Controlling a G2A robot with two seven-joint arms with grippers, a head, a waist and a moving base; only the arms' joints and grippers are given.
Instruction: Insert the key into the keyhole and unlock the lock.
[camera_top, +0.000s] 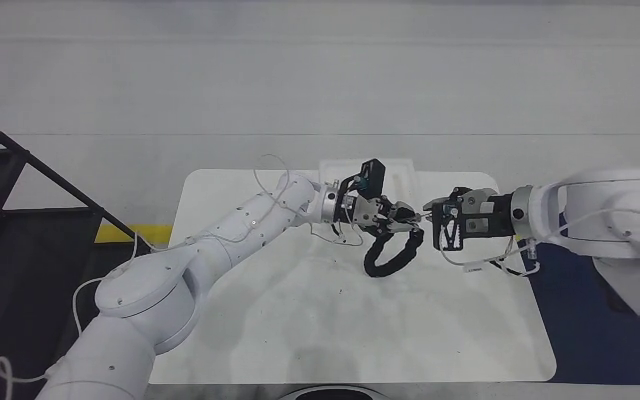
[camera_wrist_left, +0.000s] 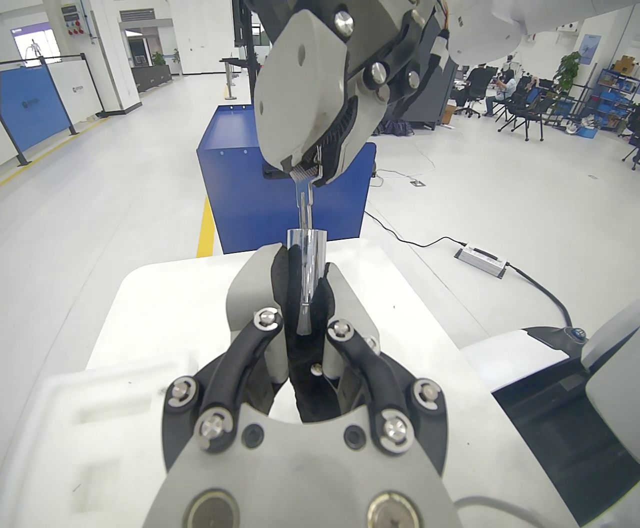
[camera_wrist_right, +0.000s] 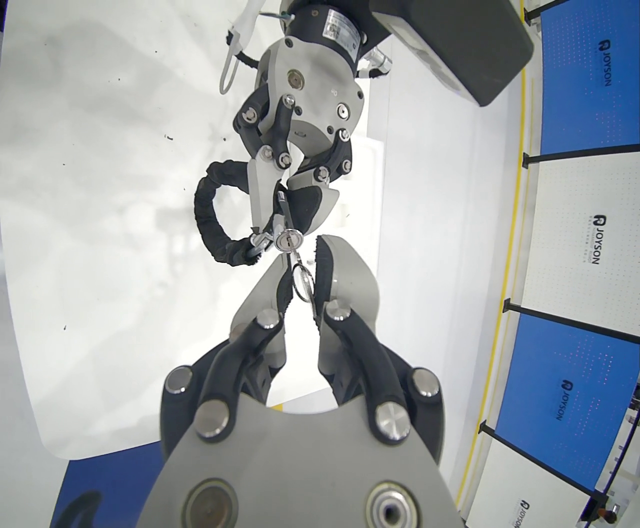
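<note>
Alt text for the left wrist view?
The left gripper is shut on a chrome lock. Facing it, the right gripper stands open around a key whose tip is in the lock's keyhole, above a white table.

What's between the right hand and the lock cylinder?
The slim silver metal key: in the left wrist view its blade bridges the right hand and the chrome cylinder lock, tip inside the cylinder.

surface: white table (camera_top: 300, 330) | lying on it: white foam tray (camera_top: 335, 170), recessed, at far edge
</note>
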